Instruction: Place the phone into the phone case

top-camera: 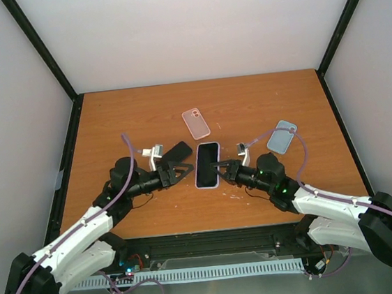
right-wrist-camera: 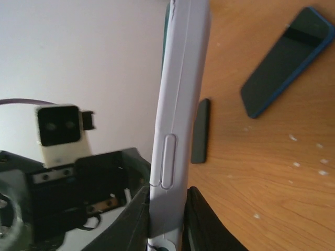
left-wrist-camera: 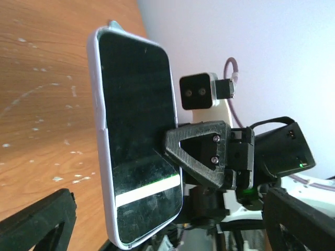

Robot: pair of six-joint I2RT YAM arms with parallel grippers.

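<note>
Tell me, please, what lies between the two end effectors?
The phone lies there, between the left end effector and the right end effector, which grips its edge. The top view shows this.

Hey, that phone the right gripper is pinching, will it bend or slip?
Likely stiff: the phone shows as a straight slab edge-on. It may slip or pivot, since the right gripper pinches only near one edge and its sides look smooth.
</note>
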